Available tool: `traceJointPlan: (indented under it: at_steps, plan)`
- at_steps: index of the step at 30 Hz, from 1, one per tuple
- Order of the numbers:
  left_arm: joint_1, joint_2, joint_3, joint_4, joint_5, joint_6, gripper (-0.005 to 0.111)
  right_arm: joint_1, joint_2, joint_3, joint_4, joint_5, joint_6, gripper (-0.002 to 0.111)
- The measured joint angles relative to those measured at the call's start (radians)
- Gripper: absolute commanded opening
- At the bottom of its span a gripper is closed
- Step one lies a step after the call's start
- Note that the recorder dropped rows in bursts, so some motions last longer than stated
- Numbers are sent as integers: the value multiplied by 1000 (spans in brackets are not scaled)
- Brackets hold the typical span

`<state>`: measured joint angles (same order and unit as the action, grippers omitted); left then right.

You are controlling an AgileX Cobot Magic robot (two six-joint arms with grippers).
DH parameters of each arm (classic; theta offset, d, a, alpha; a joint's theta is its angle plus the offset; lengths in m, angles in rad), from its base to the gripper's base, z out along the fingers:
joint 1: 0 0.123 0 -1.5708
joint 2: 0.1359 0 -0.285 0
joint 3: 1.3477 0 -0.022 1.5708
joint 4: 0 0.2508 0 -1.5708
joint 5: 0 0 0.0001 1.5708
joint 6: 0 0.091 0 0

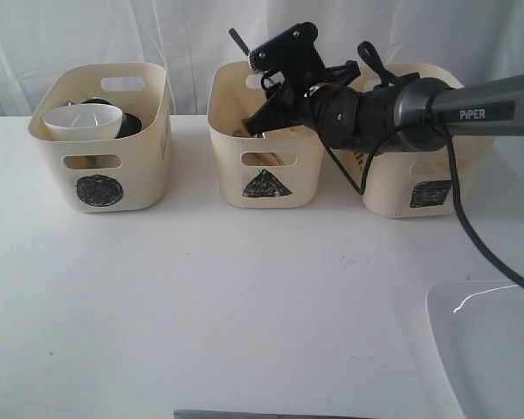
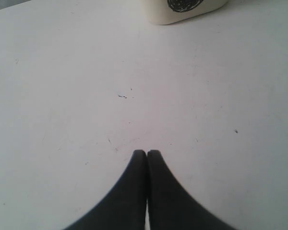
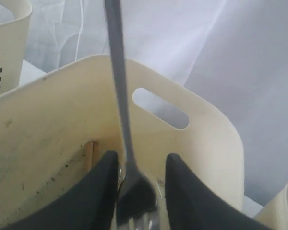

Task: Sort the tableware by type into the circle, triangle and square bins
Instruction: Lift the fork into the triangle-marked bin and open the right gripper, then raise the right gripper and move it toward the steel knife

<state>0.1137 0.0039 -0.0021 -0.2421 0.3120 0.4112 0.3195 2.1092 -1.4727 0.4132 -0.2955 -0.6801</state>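
The right hand point(image 3: 141, 159) dips into the triangle bin point(image 1: 264, 179), fingers parted around the fork point(image 3: 116, 72), apparently releasing it. Next it needs a straight lift clear. The left hand point(image 2: 147, 158) is pinched together, empty.

Open tabletop point(image 1: 244, 305) before the bins point(image 1: 279, 166)

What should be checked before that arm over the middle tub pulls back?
1. Right gripper open: ok, jaws stand apart.
2. Steel utensil free of both jaws: cannot tell; it sits close against one.
3. Utensil's lower end inside the triangle bin: ok.
4. Left gripper out of the way: ok, shut above the table.
5. Plate sorted: cannot tell; no plate is in view.
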Motion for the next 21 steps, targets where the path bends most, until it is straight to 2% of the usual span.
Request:
traceJointPlan:
  at_steps: [16, 18, 21]
  plan:
    - [0, 0, 0, 0, 0, 0, 0, 0, -5, -1, 32, 9, 24, 34]
    - [0, 0, 0, 0, 0, 0, 0, 0, -25, -1, 33, 64, 24, 31]
    - [0, 0, 0, 0, 0, 0, 0, 0, -81, -1, 37, 172, 24, 20]
